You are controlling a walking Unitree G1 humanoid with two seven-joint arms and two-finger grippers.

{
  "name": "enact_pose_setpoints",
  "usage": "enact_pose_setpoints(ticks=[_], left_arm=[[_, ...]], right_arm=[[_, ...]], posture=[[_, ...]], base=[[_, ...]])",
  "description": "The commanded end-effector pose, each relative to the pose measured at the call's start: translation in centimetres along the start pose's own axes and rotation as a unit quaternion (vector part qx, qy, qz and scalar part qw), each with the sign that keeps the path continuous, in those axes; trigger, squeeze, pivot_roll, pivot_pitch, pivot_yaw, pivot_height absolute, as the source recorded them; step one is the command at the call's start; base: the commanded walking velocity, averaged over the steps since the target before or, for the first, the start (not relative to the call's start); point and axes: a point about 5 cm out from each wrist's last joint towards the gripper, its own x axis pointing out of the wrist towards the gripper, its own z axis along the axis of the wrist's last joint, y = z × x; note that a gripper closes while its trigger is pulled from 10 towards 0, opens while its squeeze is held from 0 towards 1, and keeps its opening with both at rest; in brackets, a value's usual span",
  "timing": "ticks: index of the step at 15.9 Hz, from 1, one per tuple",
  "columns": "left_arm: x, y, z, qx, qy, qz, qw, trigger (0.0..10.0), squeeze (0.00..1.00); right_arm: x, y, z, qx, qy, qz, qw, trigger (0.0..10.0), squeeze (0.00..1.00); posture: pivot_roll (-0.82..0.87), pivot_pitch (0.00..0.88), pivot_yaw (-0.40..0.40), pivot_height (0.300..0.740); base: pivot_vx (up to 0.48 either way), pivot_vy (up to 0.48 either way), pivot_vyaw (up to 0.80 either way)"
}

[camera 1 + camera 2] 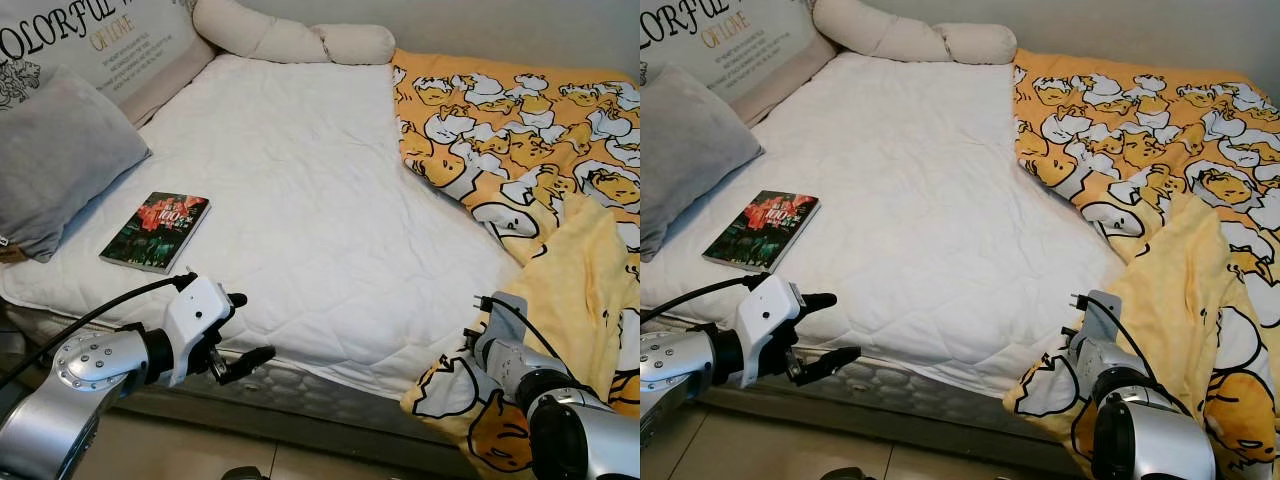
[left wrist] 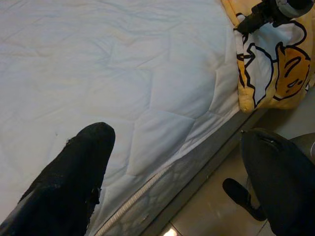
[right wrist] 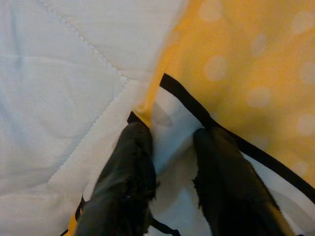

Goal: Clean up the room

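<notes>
Both arms sit low at the foot of the bed (image 1: 300, 200). Yellow blanket (image 1: 540, 150) is heaped on the robot's right half, folded corner spilling over the near mattress edge. Right gripper (image 3: 170, 142) is right at that corner: fingers slightly apart, straddling the hem fold, touching cloth, not clamped. Blanket's bulk runs up and right from it, so any pull goes leftward across the white pad. Left gripper (image 1: 240, 330) is spread wide, empty, well apart from the blanket, nearer the book (image 1: 156, 232).
</notes>
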Motion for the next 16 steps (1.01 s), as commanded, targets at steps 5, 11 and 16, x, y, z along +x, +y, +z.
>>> enact_pose_setpoints(ticks=[5,11,16], left_arm=[[-0.3,0.4,0.5,0.008,0.001,0.006,1.000,10.0,0.16],[0.0,0.5,0.7,0.007,-0.003,0.006,1.000,10.0,0.16],[0.2,0.3,0.7,0.003,-0.009,0.008,1.000,10.0,0.16]], right_arm=[[0.0,0.0,-0.3,0.014,-0.001,0.002,1.000,0.0,0.00],[0.0,-0.4,-0.1,-0.011,-0.008,0.035,0.999,0.0,0.00],[-0.5,0.3,-1.1,-0.171,0.004,0.243,0.955,0.0,0.00]], posture=[[0.17,0.000,0.008,0.740],[0.16,0.000,-0.003,0.740],[0.14,0.000,-0.010,0.740]], base=[[0.000,0.000,0.00],[0.000,0.000,0.00],[0.000,0.000,0.00]])
